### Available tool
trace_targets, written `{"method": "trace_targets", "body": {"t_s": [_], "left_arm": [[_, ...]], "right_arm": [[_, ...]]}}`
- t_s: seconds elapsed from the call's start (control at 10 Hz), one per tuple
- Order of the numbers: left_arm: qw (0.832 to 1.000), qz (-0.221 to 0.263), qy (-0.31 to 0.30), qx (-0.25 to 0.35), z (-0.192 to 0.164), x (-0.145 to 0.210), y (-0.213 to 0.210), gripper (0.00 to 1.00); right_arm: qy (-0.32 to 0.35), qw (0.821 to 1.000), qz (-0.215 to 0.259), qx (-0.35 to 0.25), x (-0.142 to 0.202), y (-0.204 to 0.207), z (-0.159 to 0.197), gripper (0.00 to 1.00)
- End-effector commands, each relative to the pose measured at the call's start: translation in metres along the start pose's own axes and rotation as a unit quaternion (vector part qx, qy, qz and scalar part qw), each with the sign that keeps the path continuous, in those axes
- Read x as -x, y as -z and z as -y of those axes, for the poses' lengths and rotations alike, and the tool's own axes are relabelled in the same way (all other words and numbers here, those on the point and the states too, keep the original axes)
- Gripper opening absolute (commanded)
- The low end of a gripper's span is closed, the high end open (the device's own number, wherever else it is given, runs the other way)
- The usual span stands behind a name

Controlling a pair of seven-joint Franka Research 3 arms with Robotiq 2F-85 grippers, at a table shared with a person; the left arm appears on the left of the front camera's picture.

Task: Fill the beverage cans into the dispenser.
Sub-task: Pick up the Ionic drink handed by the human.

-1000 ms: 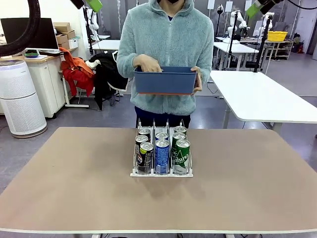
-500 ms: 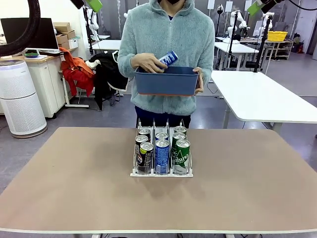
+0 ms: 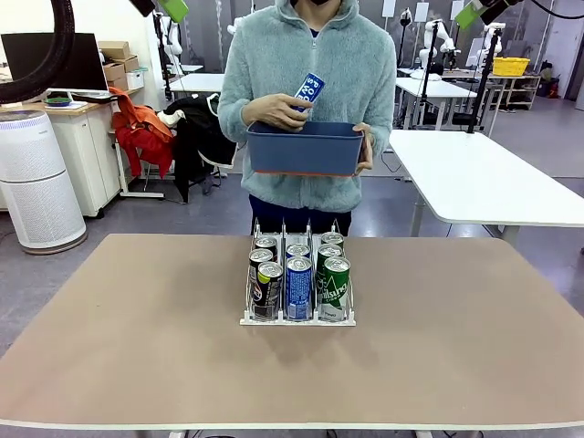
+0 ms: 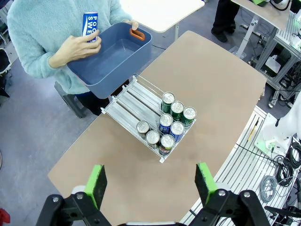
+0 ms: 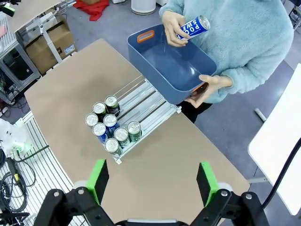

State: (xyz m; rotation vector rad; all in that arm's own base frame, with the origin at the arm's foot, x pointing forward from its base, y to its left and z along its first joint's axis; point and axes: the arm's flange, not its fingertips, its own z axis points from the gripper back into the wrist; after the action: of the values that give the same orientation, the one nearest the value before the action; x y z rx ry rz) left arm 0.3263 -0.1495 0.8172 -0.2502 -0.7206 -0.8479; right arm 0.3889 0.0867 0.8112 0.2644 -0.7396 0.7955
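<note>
While the person holds a blue bin (image 3: 306, 151) across the table (image 3: 137, 347), front view: their hand (image 3: 274, 111) grips a blue can (image 3: 310, 91) above it, tilted, upper end toward my right. Eight cans (image 3: 298, 287) stand upright at the rack's (image 3: 297, 320) near end. Left wrist: left gripper (image 4: 150, 182) wide open, empty, high over the table; can reads "POC SWE". Right wrist: right gripper (image 5: 152, 180) likewise open, empty.

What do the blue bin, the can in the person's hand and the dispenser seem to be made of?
Blue bin: matte moulded plastic, judging by its smooth rounded walls. Blue can: probably aluminium, with glossy print and white lettering. Dispenser: clear plastic dividers and thin wire on a white base, likely plastic.
</note>
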Motion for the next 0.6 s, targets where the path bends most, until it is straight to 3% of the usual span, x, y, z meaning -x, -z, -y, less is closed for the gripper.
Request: {"method": "trace_targets", "body": {"t_s": [0.0, 0.5], "left_arm": [[1.0, -0.001, -0.002, 0.0, 0.0001, 0.0025, -0.0008, 1.0], [1.0, -0.001, -0.002, 0.0, 0.0001, 0.0025, -0.0008, 1.0]], "right_arm": [[0.007, 1.0, 0.014, -0.006, 0.0006, 0.0041, -0.0048, 1.0], [-0.011, 0.999, 0.033, -0.008, -0.0076, 0.0065, -0.0081, 1.0]]}}
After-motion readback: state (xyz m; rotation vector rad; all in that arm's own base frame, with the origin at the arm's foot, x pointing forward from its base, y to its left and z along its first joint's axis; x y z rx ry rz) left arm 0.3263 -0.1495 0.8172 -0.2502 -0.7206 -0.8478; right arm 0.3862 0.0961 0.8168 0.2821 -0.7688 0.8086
